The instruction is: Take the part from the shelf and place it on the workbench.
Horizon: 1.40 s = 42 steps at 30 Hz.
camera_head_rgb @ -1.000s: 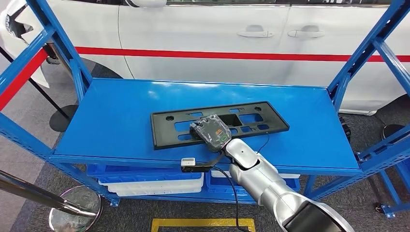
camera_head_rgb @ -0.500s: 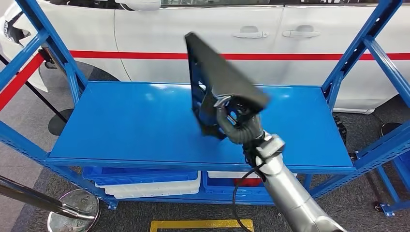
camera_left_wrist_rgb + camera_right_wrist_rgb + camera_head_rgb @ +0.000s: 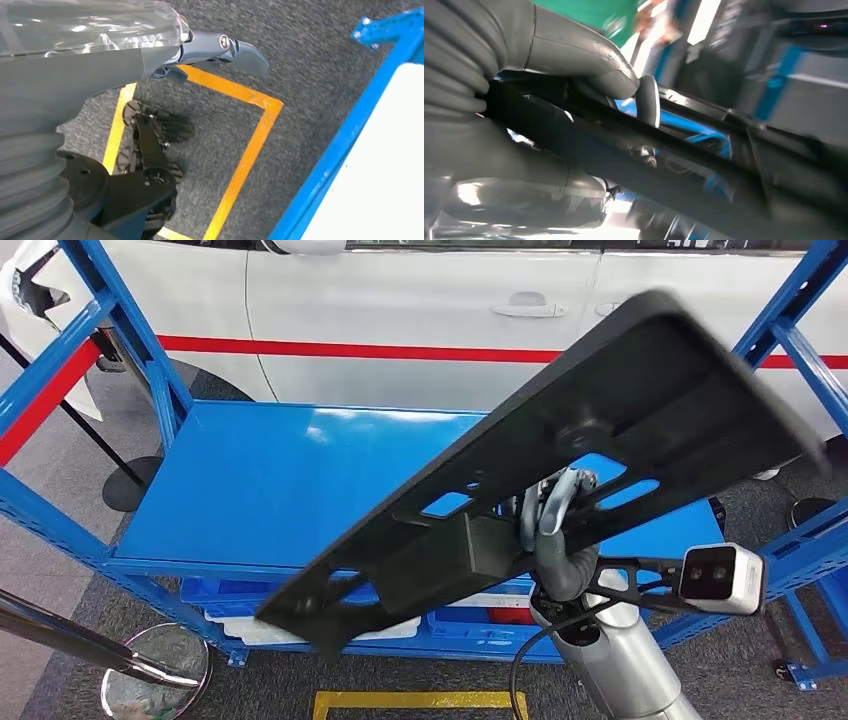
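Note:
The part is a long black plastic plate (image 3: 620,410) with several cut-out holes. It is lifted off the blue shelf (image 3: 270,490) and held close before my head camera, tilted from lower left to upper right. My right hand (image 3: 553,530) grips it from beneath near its middle, fingers hooked through an opening. In the right wrist view the thumb (image 3: 589,60) and a finger clamp the black plate (image 3: 634,165). My left hand (image 3: 210,50) hangs over the floor with nothing in it, fingers slightly apart.
The blue shelf top is bare, framed by blue uprights (image 3: 120,350) at both sides. A white car (image 3: 420,300) and a red barrier belt stand behind it. White and blue bins (image 3: 240,615) sit on the lower level. Yellow floor tape (image 3: 245,150) marks the grey carpet.
The plate has been lifted from lying flat on the shelf to high in front of the camera, and has swung from upright to a long diagonal. My right arm rose with it.

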Tool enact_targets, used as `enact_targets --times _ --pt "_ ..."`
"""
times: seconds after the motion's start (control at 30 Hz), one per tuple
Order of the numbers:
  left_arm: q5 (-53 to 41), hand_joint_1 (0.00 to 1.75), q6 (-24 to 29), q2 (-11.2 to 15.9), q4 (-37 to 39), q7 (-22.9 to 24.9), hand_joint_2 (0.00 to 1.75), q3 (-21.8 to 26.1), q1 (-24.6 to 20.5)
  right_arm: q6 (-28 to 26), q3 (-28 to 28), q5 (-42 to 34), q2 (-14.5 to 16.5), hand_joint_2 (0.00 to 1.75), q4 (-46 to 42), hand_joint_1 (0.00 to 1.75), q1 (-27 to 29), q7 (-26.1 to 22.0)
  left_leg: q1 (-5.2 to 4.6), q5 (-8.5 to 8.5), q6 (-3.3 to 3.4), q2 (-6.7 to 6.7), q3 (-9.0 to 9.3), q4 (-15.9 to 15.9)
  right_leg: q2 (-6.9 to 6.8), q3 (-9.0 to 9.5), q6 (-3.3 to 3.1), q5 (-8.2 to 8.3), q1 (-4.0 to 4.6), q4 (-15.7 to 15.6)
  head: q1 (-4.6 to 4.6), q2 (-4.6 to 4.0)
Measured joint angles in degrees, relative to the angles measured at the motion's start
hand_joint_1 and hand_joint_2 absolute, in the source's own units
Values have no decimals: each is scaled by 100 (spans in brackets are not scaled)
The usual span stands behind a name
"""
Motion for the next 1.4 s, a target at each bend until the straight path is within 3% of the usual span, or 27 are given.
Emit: enact_targets --times 0.07,0.17,0.23,0.3,0.33,0.37,0.4,0.47,0.53,0.67,0.73,0.8,0.83,0.87,0.9,1.0,1.07,1.17,1.23,1.3,1.33,1.37,1.4 --pt "-2 0 9 -4 0 -1 175 0 2 306 21 -485 35 175 4 171 -58 276 -20 -11 -63 0 -21 9 9 96 -55 3 23 -244 0 0" --pt "-12 0 64 3 0 37 175 1 25 493 41 -897 70 175 12 171 -108 584 -12 -79 -160 4 -49 77 -7 103 -166 10 4 -292 1 0" --pt "-32 0 105 11 0 102 175 1 36 513 45 -975 81 175 14 171 -125 659 0 -361 -210 11 -268 557 -35 121 -231 18 -9 -319 0 0" --pt "-56 0 145 14 0 203 175 0 50 517 52 -996 83 175 16 171 -126 669 1 -716 -244 14 -657 1362 -53 120 -260 14 7 -316 -1 0" --pt "-62 0 163 15 0 256 175 1 61 516 59 -1016 80 175 16 171 -128 660 1 -791 -251 14 -799 1644 -58 119 -264 14 15 -311 -1 0" --pt "-59 0 181 15 0 304 175 1 70 512 66 -1052 73 175 19 171 -138 644 1 -749 -249 14 -842 1712 -59 119 -266 14 21 -304 -1 0" --pt "-46 0 200 17 0 344 175 2 75 508 73 -1102 60 175 23 171 -158 618 1 -591 -235 14 -762 1525 -57 121 -266 13 25 -294 -1 0" --pt "-16 0 241 29 0 403 175 6 76 511 81 -1202 19 175 42 171 -216 550 -7 -182 -177 15 -393 727 -48 120 -255 6 36 -271 -1 0" --pt "1 0 276 42 0 439 175 20 73 501 89 -1260 -39 175 80 171 -269 455 -31 23 -115 12 -146 167 -41 95 -217 9 54 -243 0 0" --pt "11 0 381 49 0 538 175 57 95 304 209 -1251 -202 175 205 171 -337 199 -32 117 4 11 -150 41 -33 50 -92 -20 49 -203 0 0" --pt "36 0 435 51 0 566 175 95 94 227 280 -1179 -253 175 257 171 -349 108 -6 190 73 20 -189 -5 -22 -87 -44 -352 38 162 1 0" --pt "55 0 469 55 0 571 175 133 95 177 360 -1059 -279 175 306 171 -348 26 -13 247 98 22 -270 -4 -18 -351 -15 -813 21 894 1 0" --pt "54 0 473 58 0 566 175 143 98 158 402 -1000 -290 175 330 171 -347 -13 -17 278 96 22 -318 2 -19 -441 -1 -948 11 1200 1 0" --pt "46 0 469 63 0 558 175 147 103 141 439 -955 -303 175 351 171 -347 -46 -18 309 90 21 -365 10 -19 -441 10 -975 1 1329 1 0" --pt "26 0 451 69 0 547 175 149 109 117 468 -929 -317 175 365 171 -350 -73 -16 338 80 19 -412 24 -20 -321 16 -894 -9 1222 1 0" --pt "-70 0 366 107 -1 519 175 150 121 12 507 -920 -380 175 358 171 -353 -138 -13 411 16 6 -517 75 -14 418 -3 -515 -19 75 0 0" --pt "-126 0 315 164 -2 509 175 148 120 -44 489 -924 -437 175 291 171 -318 -165 -16 467 -56 -2 -543 86 1 597 -47 -440 14 -272 0 0" --pt "-165 0 299 257 -3 499 175 146 133 -49 432 -907 -515 175 176 171 -204 -173 -10 518 -174 -8 -582 76 1 507 -165 -323 20 -292 1 0" --pt "-174 0 303 314 -4 485 175 146 146 -27 404 -860 -532 175 131 171 -135 -174 -1 196 -225 1 -712 357 -12 402 -259 -203 -1 -322 0 0" --pt "-177 0 308 351 -6 456 175 146 144 -11 389 -802 -532 175 110 171 -79 -174 9 -373 -256 13 -918 1083 -18 271 -308 -95 19 -317 -1 0" --pt "-178 0 309 366 -7 434 175 146 141 -7 379 -781 -532 175 109 171 -43 -174 10 -559 -266 13 -988 1450 -24 207 -315 -46 34 -312 -1 0" --pt "-178 0 306 382 -9 410 175 146 139 0 365 -767 -532 175 109 171 -2 -174 9 -628 -268 13 -991 1689 -31 144 -318 1 50 -306 -1 0" --pt "-178 0 301 396 -11 389 175 146 138 11 348 -763 -532 175 109 171 43 -174 8 -574 -257 14 -892 1714 -36 83 -317 46 64 -298 -1 0"
